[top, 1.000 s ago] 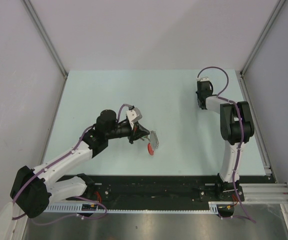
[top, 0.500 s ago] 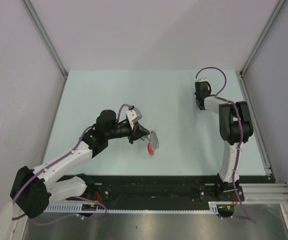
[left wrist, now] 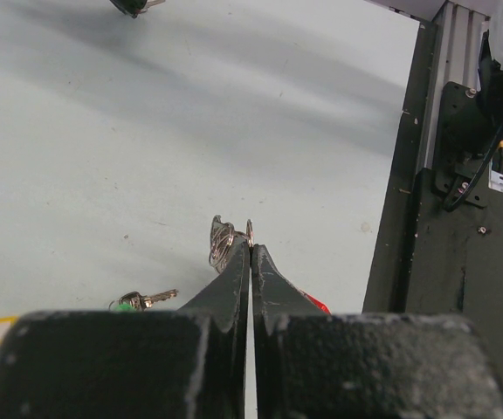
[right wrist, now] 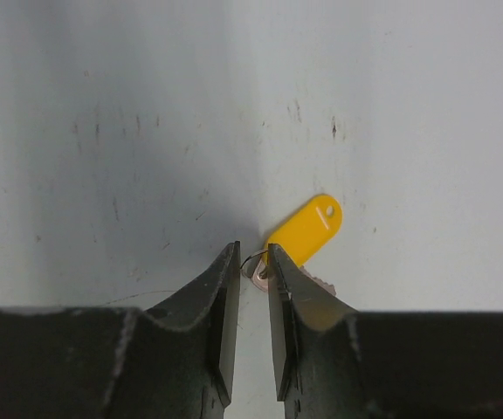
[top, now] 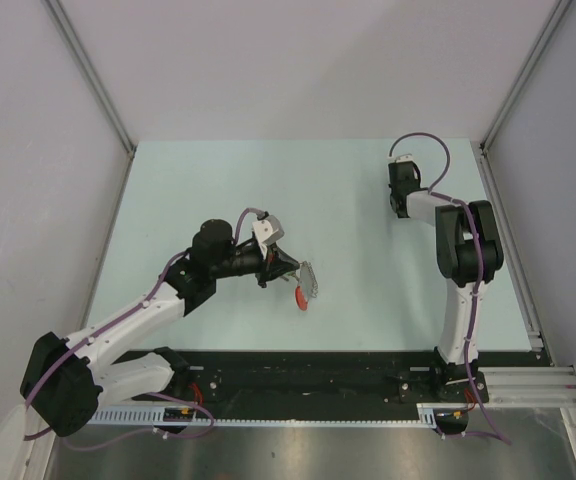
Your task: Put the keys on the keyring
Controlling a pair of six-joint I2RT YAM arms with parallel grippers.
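Now right pincer (right wrist: 251,253) narrows, fingers almost together astride the wire loop of the yellow-tagged metal key (right wrist: 304,229), far right on the pale bench (top: 218,180). Pickup looks imminent; left pincer (left wrist: 250,249) unchanged, pinching the red-and-silver coiled keyring (left wrist: 223,244) mid-bench.

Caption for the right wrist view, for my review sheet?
Right gripper, fingertips narrowly apart, straddles the ring end of a yellow-tagged key lying on the table.

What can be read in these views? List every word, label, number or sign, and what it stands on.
No legible text in any view.
Yellow key tag: one short pale stroke, too small to tell whether it is a digit or a slot.
Keyring and green key: no marking shows.
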